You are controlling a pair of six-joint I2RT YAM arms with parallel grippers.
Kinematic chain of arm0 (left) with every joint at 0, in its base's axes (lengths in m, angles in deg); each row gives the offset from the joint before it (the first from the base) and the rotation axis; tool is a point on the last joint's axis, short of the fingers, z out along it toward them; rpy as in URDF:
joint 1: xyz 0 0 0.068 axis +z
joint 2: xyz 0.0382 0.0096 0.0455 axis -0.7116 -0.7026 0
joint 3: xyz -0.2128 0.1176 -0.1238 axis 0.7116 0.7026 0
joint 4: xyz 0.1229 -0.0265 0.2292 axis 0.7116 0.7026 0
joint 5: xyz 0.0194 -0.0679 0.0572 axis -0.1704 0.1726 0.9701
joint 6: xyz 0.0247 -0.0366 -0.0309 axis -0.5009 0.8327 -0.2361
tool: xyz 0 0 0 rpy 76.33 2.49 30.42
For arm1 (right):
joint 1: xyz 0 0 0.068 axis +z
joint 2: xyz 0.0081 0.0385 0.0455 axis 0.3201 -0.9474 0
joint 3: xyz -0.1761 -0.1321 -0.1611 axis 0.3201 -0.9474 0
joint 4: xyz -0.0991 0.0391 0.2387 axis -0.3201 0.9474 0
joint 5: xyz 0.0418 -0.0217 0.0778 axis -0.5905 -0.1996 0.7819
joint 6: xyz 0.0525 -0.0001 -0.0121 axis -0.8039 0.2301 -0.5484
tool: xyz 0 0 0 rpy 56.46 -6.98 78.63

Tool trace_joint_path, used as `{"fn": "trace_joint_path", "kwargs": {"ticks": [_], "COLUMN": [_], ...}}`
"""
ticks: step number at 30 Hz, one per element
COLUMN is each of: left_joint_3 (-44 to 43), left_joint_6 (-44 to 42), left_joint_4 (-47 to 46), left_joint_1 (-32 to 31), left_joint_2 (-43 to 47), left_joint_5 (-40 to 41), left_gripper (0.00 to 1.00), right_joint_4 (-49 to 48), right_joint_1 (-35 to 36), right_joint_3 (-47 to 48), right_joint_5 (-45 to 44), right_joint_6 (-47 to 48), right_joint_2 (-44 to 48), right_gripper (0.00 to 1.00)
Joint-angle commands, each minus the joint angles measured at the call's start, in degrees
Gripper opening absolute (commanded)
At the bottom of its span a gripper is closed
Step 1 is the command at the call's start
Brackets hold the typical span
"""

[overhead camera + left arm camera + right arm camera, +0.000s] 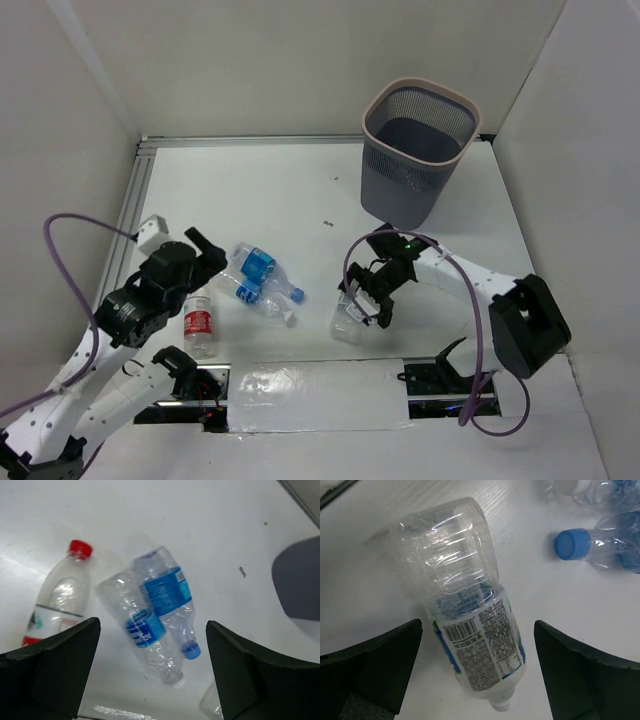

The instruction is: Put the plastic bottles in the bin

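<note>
Nearest the arm bases, a red-capped bottle (198, 325) lies on its side close to the front of the table (300, 200), untouched, beside the left arm.

To the right, a clear bottle (465, 600) with a barcode label lies flat, crumpled at the base. The right gripper (372, 300) hangs directly above it, fingers spread wide either side of the labelled half and gripping nothing.

Risk here: the wall is thin and dented, so a squeeze may flatten it or squirt it sideways. The bottle also lies at a slant between the fingers, so an off-centre close could spin it away.

Slightly further out on the left, two blue-label bottles (157, 605) lie crossed, one on top of the other. The left gripper (208, 252) is above and to their left, jaws wide apart, empty.

Risk: closing on the pile grabs both, or drags the lower one off.

Poses:
- Left arm: folded back, elbow low, wrist pointed down and forward.
- Right arm: reaches in from the right, wrist bent down over its bottle.

Farthest away, the bin (400, 185) stands upright at the back right, well apart from every bottle. I can't tell what's inside. A release short of the rim would bounce the bottle back onto the table.
</note>
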Motion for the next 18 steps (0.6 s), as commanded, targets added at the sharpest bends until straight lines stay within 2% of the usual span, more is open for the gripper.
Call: {"fn": "trace_joint_path", "kwargs": {"ticks": [1,5,10,11,13,14,16,17,18], "left_joint_3": [-1.10,-2.24,-2.24,-1.55,-0.93,-0.14,0.39,0.39,0.39], "left_joint_6": [12.21,15.65,13.55,13.54,12.93,12.15,11.44,10.91,9.78], "left_joint_4": [13.79,21.10,20.50,20.49,20.49,20.49,19.96,19.36,18.74], "left_joint_1": [1.97,3.82,4.96,5.57,6.19,6.98,7.51,8.30,8.83], "left_joint_2": [0.50,-4.69,-8.38,-8.39,-9.01,-9.01,-9.53,-9.53,-10.40], "left_joint_5": [5.62,5.62,2.90,2.11,2.11,1.58,1.06,1.05,1.05], "left_gripper": [0.99,0.99,0.99,0.99,0.99,0.99,0.99,0.99,0.99], "right_joint_4": [-4.07,-2.86,1.36,2.07,5.14,5.76,6.47,6.47,5.25], "right_joint_1": [2.67,5.23,6.47,6.47,5.94,5.94,6.46,6.99,6.99], "right_joint_3": [4.00,8.21,10.07,11.29,13.40,16.63,21.30,24.11,30.92], "right_joint_5": [-4.89,-7.87,-10.08,-9.47,-6.41,-4.73,0.54,2.56,4.49], "right_joint_6": [9.94,9.95,8.11,7.49,5.74,1.55,-4.87,-13.43,-18.74], "right_joint_2": [-5.74,-11.98,-14.90,-14.90,-13.68,-12.45,-11.13,-10.34,-10.33], "right_gripper": [0.99,0.98,0.67,0.54,0.45,0.38,0.32,0.30,0.29]}}
